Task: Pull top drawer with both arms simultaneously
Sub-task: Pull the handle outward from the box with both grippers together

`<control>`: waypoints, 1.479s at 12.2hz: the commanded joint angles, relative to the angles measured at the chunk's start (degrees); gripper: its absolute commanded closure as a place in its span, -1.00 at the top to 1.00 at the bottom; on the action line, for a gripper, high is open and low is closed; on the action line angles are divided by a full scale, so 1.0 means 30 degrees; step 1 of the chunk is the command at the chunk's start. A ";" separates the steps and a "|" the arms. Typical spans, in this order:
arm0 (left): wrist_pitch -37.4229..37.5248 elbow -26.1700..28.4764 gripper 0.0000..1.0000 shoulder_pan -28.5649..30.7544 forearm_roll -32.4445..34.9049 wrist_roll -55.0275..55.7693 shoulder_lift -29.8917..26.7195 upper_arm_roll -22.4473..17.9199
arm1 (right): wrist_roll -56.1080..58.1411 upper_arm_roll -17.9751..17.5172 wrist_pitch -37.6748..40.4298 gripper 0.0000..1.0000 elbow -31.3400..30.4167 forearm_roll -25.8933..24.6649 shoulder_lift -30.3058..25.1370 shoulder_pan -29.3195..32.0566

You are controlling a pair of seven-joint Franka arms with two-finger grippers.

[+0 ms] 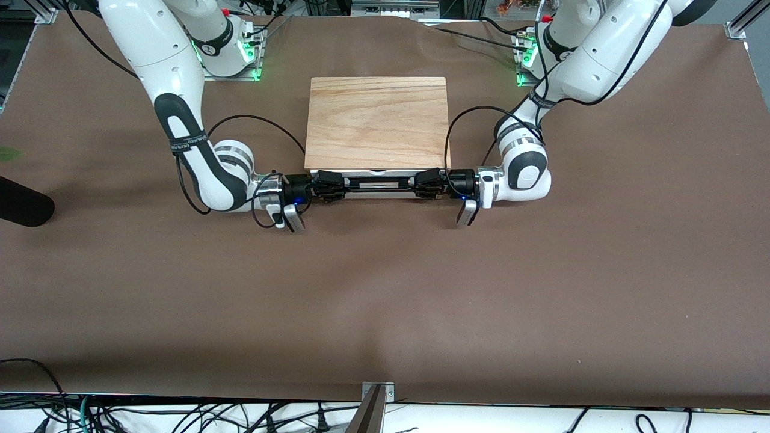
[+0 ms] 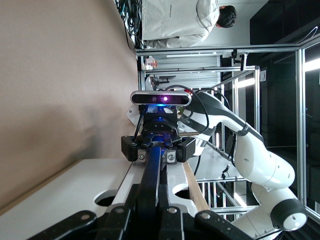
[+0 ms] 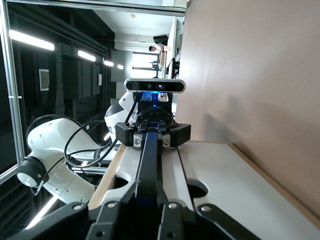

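Observation:
The top drawer (image 1: 380, 191) shows as a thin white front panel under the near edge of the box's wooden top slab (image 1: 378, 123); its inside is hidden. Its long black handle (image 1: 379, 179) runs along the front. My right gripper (image 1: 329, 184) is shut on the handle's end toward the right arm. My left gripper (image 1: 428, 181) is shut on the end toward the left arm. In the left wrist view my left gripper (image 2: 150, 212) clamps the handle (image 2: 152, 172), with the right gripper (image 2: 157, 147) farther along it. In the right wrist view my right gripper (image 3: 148, 207) clamps the handle (image 3: 148, 157).
The box stands mid-table on a brown cloth (image 1: 385, 300). Both arm bases stand far from the front camera. A dark object (image 1: 21, 207) lies at the right arm's end of the table. A camera mount (image 1: 376, 406) sits at the near edge. Loose cables hang by both wrists.

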State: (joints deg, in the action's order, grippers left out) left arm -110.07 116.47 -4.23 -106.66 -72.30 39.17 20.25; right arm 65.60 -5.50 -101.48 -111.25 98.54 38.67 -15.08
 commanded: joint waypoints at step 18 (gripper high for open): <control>-0.0370 -0.4397 -1.00 -0.0318 0.0250 0.4000 0.2470 -0.1973 | -0.4052 0.1364 -0.0451 -0.85 0.7990 0.0728 0.3487 0.0575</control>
State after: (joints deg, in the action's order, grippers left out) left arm -109.65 105.18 -6.32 -105.21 -62.69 44.97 16.20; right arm 56.90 -3.13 -101.34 -96.40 96.52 46.71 -15.96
